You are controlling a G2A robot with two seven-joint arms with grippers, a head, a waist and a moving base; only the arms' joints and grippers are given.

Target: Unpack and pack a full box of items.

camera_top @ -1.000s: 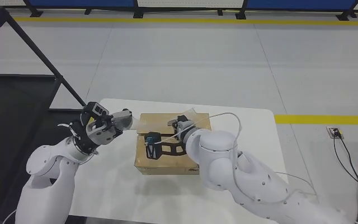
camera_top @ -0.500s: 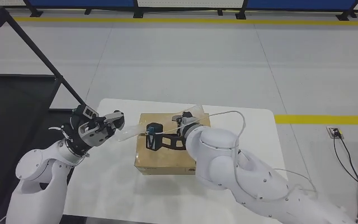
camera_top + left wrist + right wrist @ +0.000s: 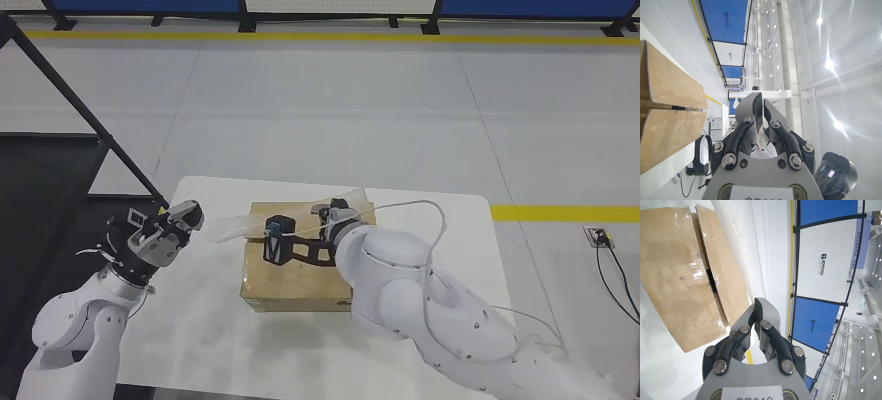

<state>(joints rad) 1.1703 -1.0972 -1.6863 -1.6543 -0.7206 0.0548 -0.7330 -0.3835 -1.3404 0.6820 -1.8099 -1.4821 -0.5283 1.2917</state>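
Brightly lit from overhead. Starburst glare from ceiling lamps (image 3: pixel 829 65) beyond the left claw (image 3: pixel 762 101); sheen on tape (image 3: pixel 693 273) ahead of the right claw (image 3: pixel 755 310).

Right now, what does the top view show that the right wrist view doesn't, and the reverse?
Top view adds: the left gripper beside the cardboard box, slightly open and off one end of the clear strip, and the strip's run across above the box.
Right wrist view adds: the right gripper shut on the strip's other end, the dark gap between the top flaps, and pen marks on one flap.
Shared: the cardboard box and the clear strip.
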